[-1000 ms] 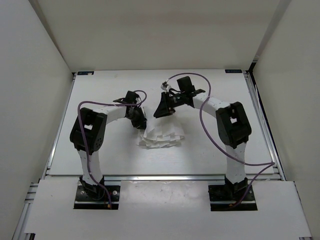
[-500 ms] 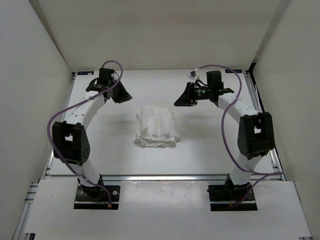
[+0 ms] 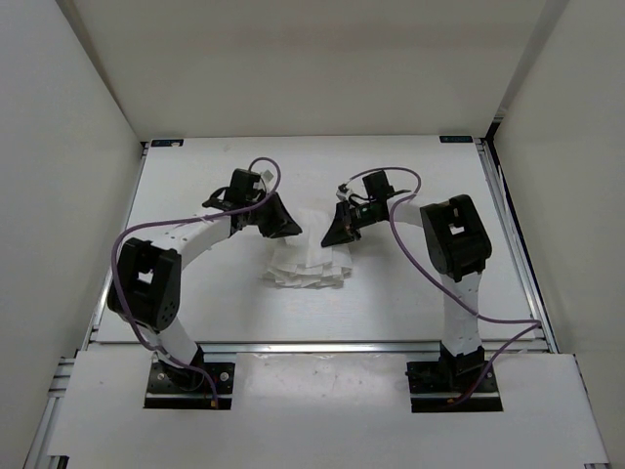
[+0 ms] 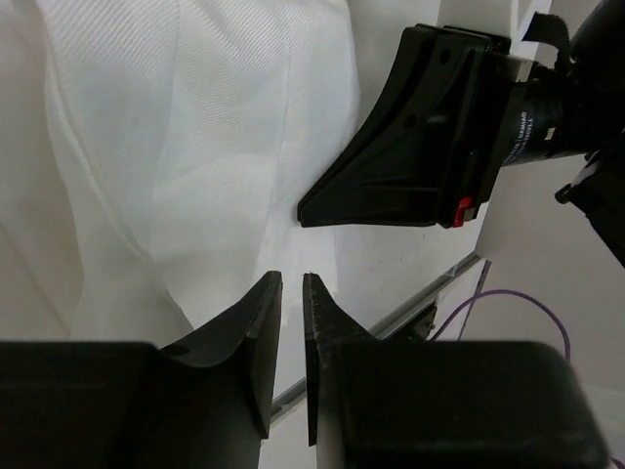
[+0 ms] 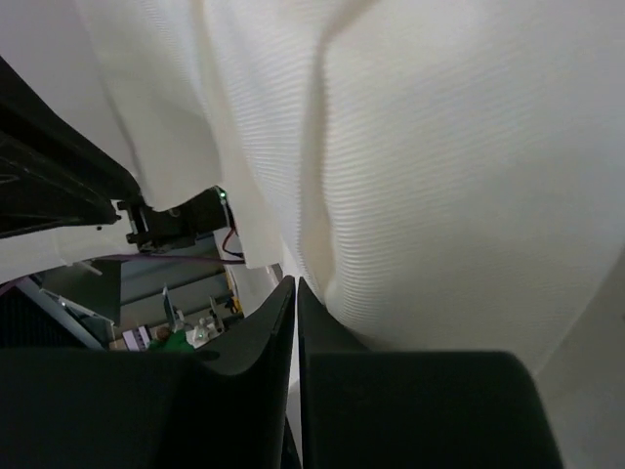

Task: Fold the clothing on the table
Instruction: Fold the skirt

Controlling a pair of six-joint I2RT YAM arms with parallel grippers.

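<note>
The clothing (image 3: 311, 269) is a white pleated bundle lying mid-table (image 3: 420, 293). The right gripper is low and the left raised at its far edge. My left gripper (image 3: 286, 227) is at the far-left corner. In the left wrist view its jaws (image 4: 291, 278) stand a narrow slit apart at the cloth's (image 4: 195, 147) edge, and the table rail shows through the slit. My right gripper (image 3: 335, 237) is at the far-right corner. In the right wrist view its fingers (image 5: 296, 281) are pressed together, with ribbed cloth (image 5: 439, 147) bulging against the right finger.
Silver rails (image 3: 510, 234) edge the table, and white enclosure walls (image 3: 68, 195) rise on three sides. Purple cables (image 3: 405, 244) loop off both arms. The right gripper's black body (image 4: 420, 147) sits close in front of the left fingers.
The right gripper has come down to the clothing, and the left has risen. The right jaws have closed. The left jaws look the same.
</note>
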